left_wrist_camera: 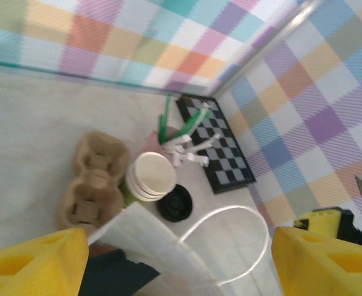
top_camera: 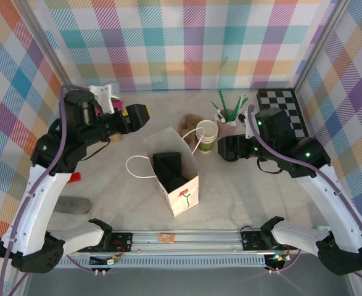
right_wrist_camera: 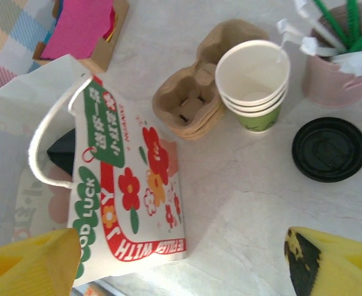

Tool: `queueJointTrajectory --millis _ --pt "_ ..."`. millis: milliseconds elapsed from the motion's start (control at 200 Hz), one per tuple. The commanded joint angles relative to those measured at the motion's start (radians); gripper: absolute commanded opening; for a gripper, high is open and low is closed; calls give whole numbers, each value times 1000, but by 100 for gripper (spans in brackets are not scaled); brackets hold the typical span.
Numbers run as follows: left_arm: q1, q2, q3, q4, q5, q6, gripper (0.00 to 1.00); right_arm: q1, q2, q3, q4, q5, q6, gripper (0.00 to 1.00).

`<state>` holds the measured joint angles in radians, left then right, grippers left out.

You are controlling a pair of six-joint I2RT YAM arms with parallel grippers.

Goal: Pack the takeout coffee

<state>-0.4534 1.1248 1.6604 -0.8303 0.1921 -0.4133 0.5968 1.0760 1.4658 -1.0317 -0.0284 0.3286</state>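
A white paper bag [top_camera: 185, 196] with a red flower print stands open in the middle of the table. Something dark sits inside it [top_camera: 168, 168]; I cannot tell whether it is the takeout coffee. My left gripper [top_camera: 139, 113] hovers behind and left of the bag. In the left wrist view it [left_wrist_camera: 177, 265] is open, its yellow fingers [left_wrist_camera: 32, 262] wide apart above the bag's rim [left_wrist_camera: 143, 234] and white handle. My right gripper [top_camera: 227, 148] is to the right of the bag, open [right_wrist_camera: 181, 265], with bare tabletop between its fingers.
Behind the bag stand a stack of lidless white-and-green cups [top_camera: 206, 132], a brown cup carrier [top_camera: 189, 123], a loose flat black lid [right_wrist_camera: 329, 148] and a pink holder of green stirrers [top_camera: 230, 112]. A checkerboard [top_camera: 282, 108] lies back right. A grey object [top_camera: 73, 205] lies front left.
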Motion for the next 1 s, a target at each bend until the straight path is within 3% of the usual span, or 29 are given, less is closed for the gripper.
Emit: queueJointTrajectory --millis 0,130,330,510,565,695,881,996 --pt "-8 10 41 -191 -165 86 79 40 27 37 28 -70 -28 88" --pt "-8 -15 -67 -206 -158 67 81 98 79 56 36 -79 -37 90" --pt "-8 -62 -294 -102 -43 -23 81 188 175 76 50 -34 -35 88" --pt "-8 -51 -348 -56 -29 -37 75 246 264 110 49 39 -23 78" --pt "-8 -36 -357 -42 -18 -40 68 258 283 114 54 57 -18 75" --pt "-7 0 -369 -19 1 -50 37 265 307 111 59 121 -4 66" --pt "-8 41 -351 -26 -19 -24 24 268 331 111 62 157 -2 57" --pt "-8 74 -344 -33 -21 -7 14 277 351 121 62 173 -2 45"
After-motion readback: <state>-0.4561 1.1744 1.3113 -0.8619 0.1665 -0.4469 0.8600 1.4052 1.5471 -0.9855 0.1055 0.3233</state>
